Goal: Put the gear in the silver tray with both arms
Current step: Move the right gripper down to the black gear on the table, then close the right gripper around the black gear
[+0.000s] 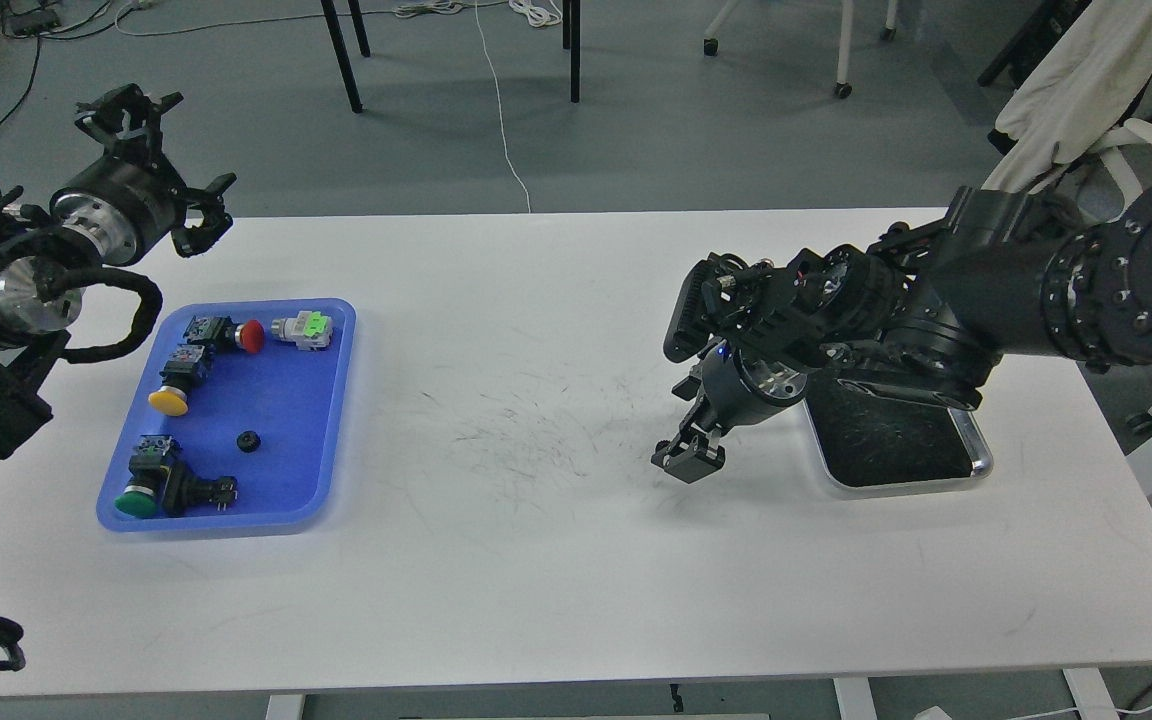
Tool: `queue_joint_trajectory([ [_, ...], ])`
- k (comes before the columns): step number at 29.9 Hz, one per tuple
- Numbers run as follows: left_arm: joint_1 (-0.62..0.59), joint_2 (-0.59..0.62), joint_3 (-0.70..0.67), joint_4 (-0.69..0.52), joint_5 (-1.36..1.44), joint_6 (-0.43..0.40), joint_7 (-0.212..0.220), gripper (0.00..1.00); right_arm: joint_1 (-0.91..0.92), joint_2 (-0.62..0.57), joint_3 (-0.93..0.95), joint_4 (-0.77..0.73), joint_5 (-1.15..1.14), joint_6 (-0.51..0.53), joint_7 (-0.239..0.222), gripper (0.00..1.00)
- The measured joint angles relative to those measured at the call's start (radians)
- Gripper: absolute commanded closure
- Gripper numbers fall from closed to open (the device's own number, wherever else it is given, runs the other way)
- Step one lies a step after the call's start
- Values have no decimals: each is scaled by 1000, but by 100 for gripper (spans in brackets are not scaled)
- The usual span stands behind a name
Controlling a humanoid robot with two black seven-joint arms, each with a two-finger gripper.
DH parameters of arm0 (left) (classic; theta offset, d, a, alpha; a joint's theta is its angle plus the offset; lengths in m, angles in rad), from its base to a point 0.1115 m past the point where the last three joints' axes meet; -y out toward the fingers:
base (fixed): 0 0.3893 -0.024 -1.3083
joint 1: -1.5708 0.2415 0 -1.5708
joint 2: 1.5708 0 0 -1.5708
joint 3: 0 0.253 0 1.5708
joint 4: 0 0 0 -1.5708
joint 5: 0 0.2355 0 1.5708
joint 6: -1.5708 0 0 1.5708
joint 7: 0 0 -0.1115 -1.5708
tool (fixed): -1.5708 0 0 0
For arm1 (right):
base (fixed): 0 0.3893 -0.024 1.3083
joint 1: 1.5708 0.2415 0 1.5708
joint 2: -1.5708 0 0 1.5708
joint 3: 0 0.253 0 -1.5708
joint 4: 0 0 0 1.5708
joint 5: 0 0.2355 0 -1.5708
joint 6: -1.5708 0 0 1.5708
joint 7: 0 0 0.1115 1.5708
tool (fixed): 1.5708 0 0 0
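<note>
gear in blue tray, both arms off it

head view: white table (556, 560) over grey floor. blue tray (321, 420) at left, holding a small black gear (251, 441) beside red, yellow and green push buttons. silver tray (976, 470) at right, partly covered by right arm. right gripper (688, 457) pointing down just left of silver tray, fingers close together, empty-looking; opening hard to tell. left gripper (158, 165) raised beyond blue tray, fingers spread, holding nothing.
</note>
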Motion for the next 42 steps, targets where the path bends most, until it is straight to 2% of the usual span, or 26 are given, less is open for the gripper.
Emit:
queue_joint_trajectory([
  [5,0,3,-4,1,-3,0,0,11,-13,10,-18,-19,0,-1,0,27],
  [10,0,5,-5,1,-3,1,-2,11,-43,11,-32,-63,-11,-2,0,30],
  [15,0,10,-5,2,-3,2,-20,11,-74,11,-32,-93,-20,-3,0,31],
  [26,-2,11,-5,2,-3,1,-24,11,-80,11,-22,-108,-15,-10,0,32],
  [42,-2,15,-3,3,-2,1,-25,10,-96,11,34,-108,-2,-16,0,39],
])
